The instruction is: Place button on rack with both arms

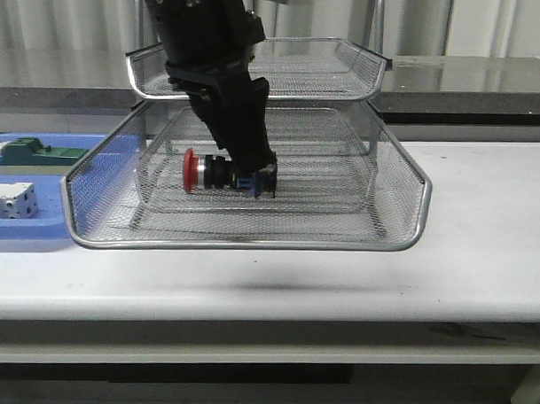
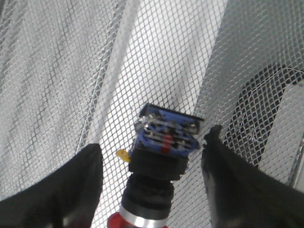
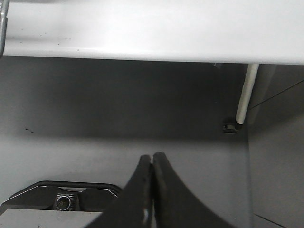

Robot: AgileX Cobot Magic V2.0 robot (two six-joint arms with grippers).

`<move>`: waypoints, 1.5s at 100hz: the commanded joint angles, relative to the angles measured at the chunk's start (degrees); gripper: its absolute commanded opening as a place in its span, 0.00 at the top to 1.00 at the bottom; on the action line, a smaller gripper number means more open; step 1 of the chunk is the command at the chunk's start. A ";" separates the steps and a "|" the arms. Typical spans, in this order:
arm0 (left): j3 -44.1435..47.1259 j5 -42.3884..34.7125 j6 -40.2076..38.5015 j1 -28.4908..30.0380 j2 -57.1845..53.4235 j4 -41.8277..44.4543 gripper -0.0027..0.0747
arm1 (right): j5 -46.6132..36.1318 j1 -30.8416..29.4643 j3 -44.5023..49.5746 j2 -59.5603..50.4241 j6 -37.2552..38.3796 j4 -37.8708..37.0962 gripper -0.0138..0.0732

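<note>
Red-headed push-button with black-and-blue body [image 1: 219,173] lay on its side in silver wire-mesh rack's [image 1: 399,184] lower tier. Left black gripper [image 2: 152,156] spread wide around it, not touching. Right black gripper [image 3: 152,164] closed, empty, higher than white table [image 3: 142,28].

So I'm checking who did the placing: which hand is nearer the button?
Left. The left hand is open astride the button inside the rack. The right hand is shut, higher than the table edge, away from the button.
</note>
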 commanded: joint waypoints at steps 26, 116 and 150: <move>-2.36 0.95 -1.88 -0.42 -3.98 -1.37 0.39 | -2.41 -0.21 -1.90 0.03 -0.10 0.00 0.92; 5.48 0.33 -12.73 33.25 -27.45 -4.37 0.39 | -2.41 -0.21 -1.90 0.03 -0.10 0.00 0.92; 33.18 -28.28 -12.73 34.39 -48.79 -5.67 0.39 | -2.36 -0.21 -1.90 0.03 -0.10 0.00 0.92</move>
